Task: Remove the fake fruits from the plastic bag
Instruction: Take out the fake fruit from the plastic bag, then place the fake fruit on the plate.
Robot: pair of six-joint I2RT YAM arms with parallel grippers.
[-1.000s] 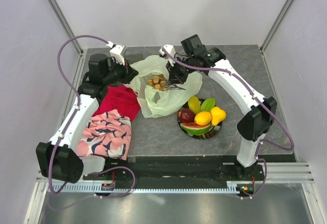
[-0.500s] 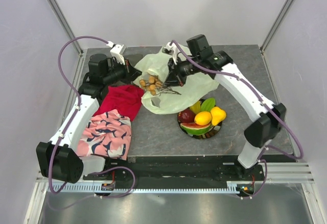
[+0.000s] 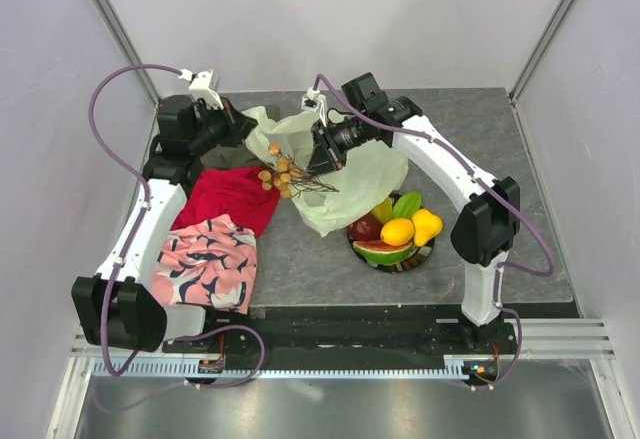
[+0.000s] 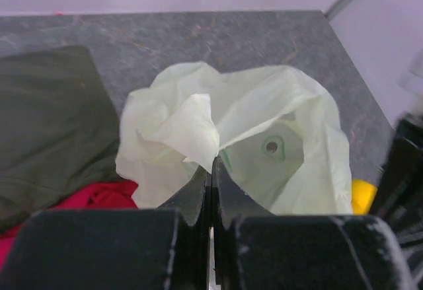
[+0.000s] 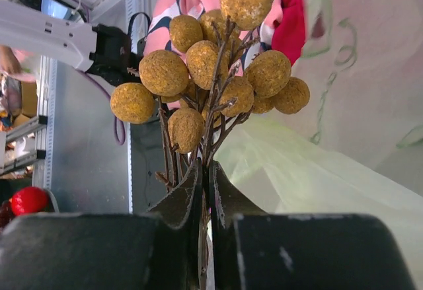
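Observation:
The pale-green plastic bag (image 3: 360, 174) lies crumpled at the table's middle back. My left gripper (image 3: 243, 131) is shut on the bag's left edge; the pinched fold shows in the left wrist view (image 4: 198, 131) above the fingertips (image 4: 211, 166). My right gripper (image 3: 318, 162) is shut on the stems of the brownish grape bunch (image 3: 279, 173) and holds it in the air left of the bag; the bunch (image 5: 218, 72) stands up from the jaws (image 5: 205, 168). The apple (image 3: 364, 227), lemon (image 3: 397, 231), pear (image 3: 427, 224), watermelon slice (image 3: 380, 252) and green piece (image 3: 407, 203) lie on the plate (image 3: 402, 266).
A red cloth (image 3: 232, 197) and a pink patterned cloth (image 3: 205, 264) lie at the left. A dark green cloth (image 4: 46, 118) lies behind the red one. The plate stands just right of the bag's front end. Frame posts rise at the back corners.
My right gripper has drawn the grape bunch up and left, out of the bag. My left gripper has pulled the bag's edge back and left; the bag has stretched and shifted.

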